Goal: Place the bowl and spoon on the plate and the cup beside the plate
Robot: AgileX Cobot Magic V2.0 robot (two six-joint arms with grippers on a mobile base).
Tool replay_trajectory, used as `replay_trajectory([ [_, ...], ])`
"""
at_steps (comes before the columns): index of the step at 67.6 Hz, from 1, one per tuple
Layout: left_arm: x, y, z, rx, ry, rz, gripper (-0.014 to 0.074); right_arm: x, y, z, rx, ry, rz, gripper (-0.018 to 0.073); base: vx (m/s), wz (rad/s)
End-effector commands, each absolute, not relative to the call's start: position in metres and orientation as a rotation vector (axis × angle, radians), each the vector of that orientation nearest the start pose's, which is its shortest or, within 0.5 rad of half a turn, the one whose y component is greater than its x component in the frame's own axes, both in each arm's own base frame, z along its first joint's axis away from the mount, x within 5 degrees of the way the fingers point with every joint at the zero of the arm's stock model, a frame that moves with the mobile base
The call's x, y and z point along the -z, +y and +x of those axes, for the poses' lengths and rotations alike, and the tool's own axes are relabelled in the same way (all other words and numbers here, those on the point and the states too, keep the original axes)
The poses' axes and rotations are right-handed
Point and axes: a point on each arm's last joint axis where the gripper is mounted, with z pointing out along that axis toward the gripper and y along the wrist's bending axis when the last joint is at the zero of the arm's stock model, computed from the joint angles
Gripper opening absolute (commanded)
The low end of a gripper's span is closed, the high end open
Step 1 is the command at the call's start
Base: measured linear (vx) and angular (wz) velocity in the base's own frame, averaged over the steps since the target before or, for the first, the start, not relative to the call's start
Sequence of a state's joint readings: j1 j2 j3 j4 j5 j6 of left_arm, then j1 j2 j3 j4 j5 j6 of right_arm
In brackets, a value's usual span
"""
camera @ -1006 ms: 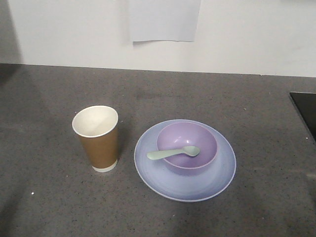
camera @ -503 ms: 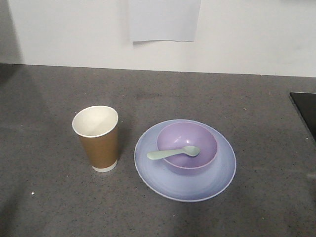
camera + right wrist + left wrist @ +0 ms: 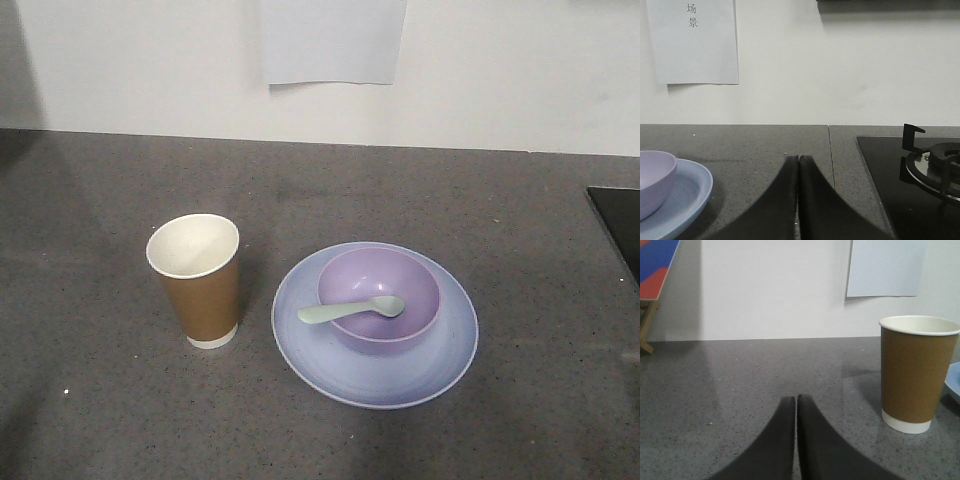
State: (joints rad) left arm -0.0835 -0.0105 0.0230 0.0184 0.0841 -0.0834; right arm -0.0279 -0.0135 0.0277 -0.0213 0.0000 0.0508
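The round shallow pale blue-lilac plate (image 3: 375, 325) is lying on the dark grey speckled counter (image 3: 100, 400), and the smooth deep lavender plastic bowl (image 3: 379, 298) is sitting on it, a little toward the back. The small mint-green plastic spoon (image 3: 350, 309) is resting inside the bowl, with its handle sticking out over the left rim. The tapered brown paper cup (image 3: 196, 279) is standing upright just beside the plate, on its left, not touching it. To my judgement the arrangement is looking complete.

The left gripper (image 3: 796, 400) is sitting low over the counter with its two dark fingers pressed together and holding nothing; the cup is near it, ahead and to its right. The right gripper (image 3: 798, 159) is also closed and empty, with the plate and bowl ahead on its left and a black stove top (image 3: 920, 175) on its right.

The risk now is probably in any further arm movement: a sideways swing of the left arm could be knocking over the light cup, or the right one could be pushing the plate and shaking the spoon out.
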Motion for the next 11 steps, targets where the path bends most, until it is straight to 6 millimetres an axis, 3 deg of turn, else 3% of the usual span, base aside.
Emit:
replay_trajectory([
  [1, -0.2115, -0.0043, 0.0541, 0.132, 1.481, -0.002, -0.0006, -0.2087, -0.0017, 0.0555, 0.01, 1.422, 0.037, -0.0011, 0.0, 0.0],
  [11, -0.2115, -0.0043, 0.0541, 0.132, 1.481, -0.002, -0.0006, -0.2087, -0.0017, 0.0555, 0.01, 1.422, 0.037, -0.0011, 0.0, 0.0],
])
